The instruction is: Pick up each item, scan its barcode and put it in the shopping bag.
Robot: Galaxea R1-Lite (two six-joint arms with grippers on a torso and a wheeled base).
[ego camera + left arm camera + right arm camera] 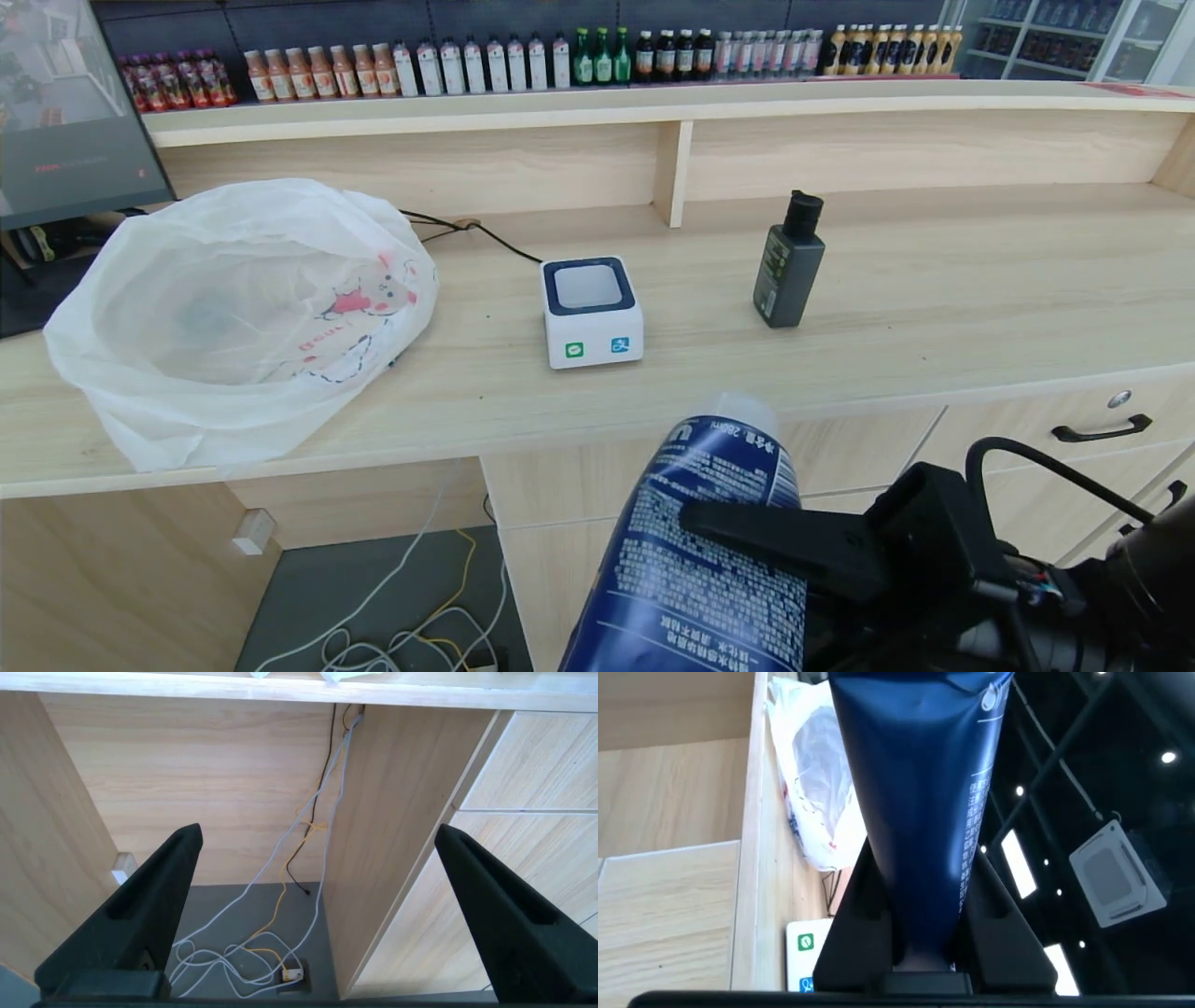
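Note:
My right gripper [747, 541] is shut on a dark blue tube [695, 551] with white print, held tilted in front of the counter, below its front edge; the tube [920, 793] fills the space between the fingers [864, 915]. A white barcode scanner [591, 311] with a dark-framed window sits mid-counter. To its left lies an open white shopping bag [238, 313]. A dark grey bottle [790, 262] with a black cap stands upright to the right of the scanner. My left gripper [318, 915] hangs open below the counter, nothing between its fingers.
The wooden counter [934, 308] has a raised back shelf lined with several drink bottles [560, 58]. A monitor [65, 112] stands at the far left. Drawers with black handles [1100, 431] are at the lower right. Loose cables [252, 952] lie on the floor under the counter.

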